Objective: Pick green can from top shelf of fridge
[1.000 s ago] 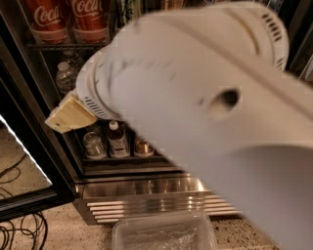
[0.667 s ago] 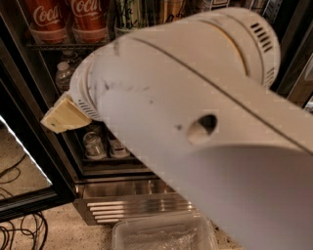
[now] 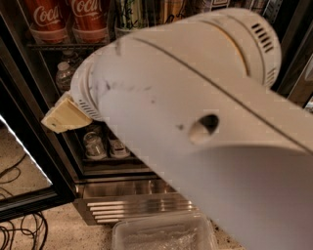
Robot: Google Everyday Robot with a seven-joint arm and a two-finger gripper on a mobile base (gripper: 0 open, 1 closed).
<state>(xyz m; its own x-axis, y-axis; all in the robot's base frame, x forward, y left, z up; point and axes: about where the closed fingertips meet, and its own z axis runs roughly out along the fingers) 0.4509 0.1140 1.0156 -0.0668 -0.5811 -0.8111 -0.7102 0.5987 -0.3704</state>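
My white arm point(image 3: 205, 132) fills most of the camera view in front of the open fridge point(image 3: 29, 122). The gripper's beige end point(image 3: 63, 117) sticks out at the left, below the top shelf point(image 3: 63, 45) and in front of the lower racks. On the top shelf stand two red Coca-Cola cans point(image 3: 46, 17). To their right, the lower part of a pale green-white can with dark lettering point(image 3: 129, 12), the green can, shows above the arm. A gold can point(image 3: 168, 10) stands next to it.
A water bottle point(image 3: 63, 75) stands on the rack below and small bottles point(image 3: 95, 145) lower down. The steel louvred grille point(image 3: 132, 205) is at the base, with a clear plastic container point(image 3: 161, 234) on the floor before it. The glass door point(image 3: 19, 161) and cables point(image 3: 19, 229) are at the left.
The big white arm link has swung lower and to the left across the view, hiding more of the shelves. The beige gripper end has hardly moved.
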